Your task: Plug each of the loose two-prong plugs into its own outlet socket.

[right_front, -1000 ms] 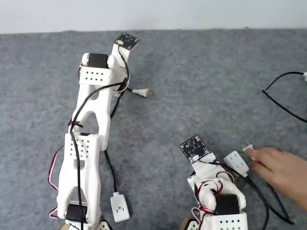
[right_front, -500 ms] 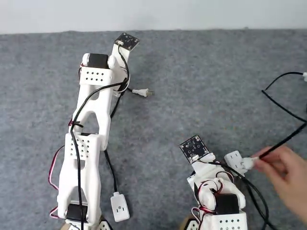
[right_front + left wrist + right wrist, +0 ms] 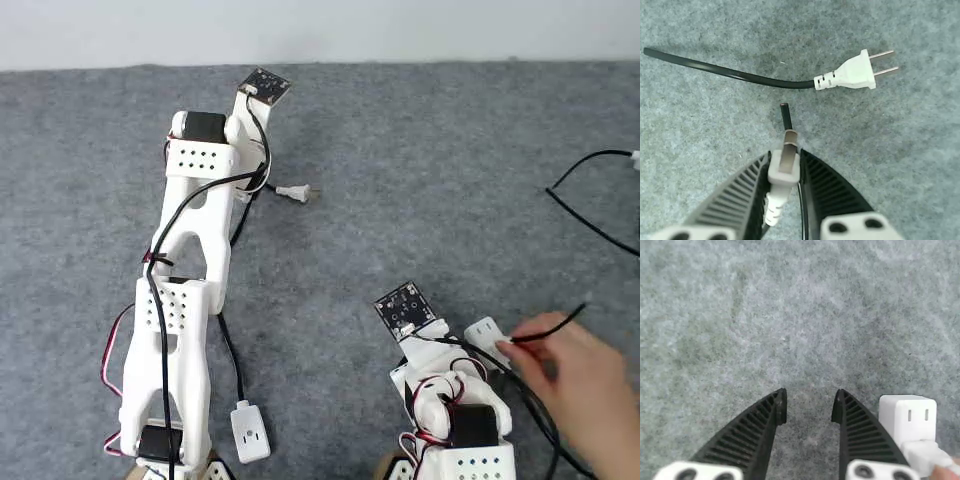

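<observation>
left gripper (image 3: pixel 785 154) jaws pinched plug (image 3: pixel 783 165); second plug (image 3: pixel 855 71) lay loose on carpet (image 3: pixel 690 125) nearby. right gripper (image 3: pixel 810 401) jaws spread, empty, just beside socket (image 3: pixel 905 417); hand (image 3: pixel 580 375) at socket.

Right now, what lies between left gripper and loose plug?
Bare grey carpet separates loose plug from left gripper, which holds a second plug; left wrist view.
</observation>
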`<state>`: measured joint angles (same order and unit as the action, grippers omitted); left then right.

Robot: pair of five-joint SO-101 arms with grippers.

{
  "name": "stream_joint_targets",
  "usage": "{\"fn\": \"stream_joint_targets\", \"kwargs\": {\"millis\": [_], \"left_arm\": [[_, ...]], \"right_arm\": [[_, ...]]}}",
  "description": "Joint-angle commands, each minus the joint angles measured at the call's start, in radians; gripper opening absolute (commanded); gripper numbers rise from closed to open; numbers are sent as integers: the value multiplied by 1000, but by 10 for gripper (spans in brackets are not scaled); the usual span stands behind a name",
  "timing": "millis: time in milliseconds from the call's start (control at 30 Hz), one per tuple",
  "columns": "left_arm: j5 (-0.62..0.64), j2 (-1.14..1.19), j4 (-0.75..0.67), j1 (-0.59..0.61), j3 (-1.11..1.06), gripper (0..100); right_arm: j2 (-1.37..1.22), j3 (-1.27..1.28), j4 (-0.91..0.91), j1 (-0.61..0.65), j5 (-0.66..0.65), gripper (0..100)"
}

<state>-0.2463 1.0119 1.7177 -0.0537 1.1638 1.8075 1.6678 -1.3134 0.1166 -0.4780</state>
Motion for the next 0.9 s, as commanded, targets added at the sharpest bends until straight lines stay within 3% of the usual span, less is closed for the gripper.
{"fn": "stream_joint_targets", "kwargs": {"millis": [0, 867], "left_arm": [[11, -15, 23, 3, 53, 29], [18, -44, 43, 44, 96, 29]], "right_arm": [[7, 17, -7, -8, -11, 162], [7, 17, -7, -8, -11, 162]]}}
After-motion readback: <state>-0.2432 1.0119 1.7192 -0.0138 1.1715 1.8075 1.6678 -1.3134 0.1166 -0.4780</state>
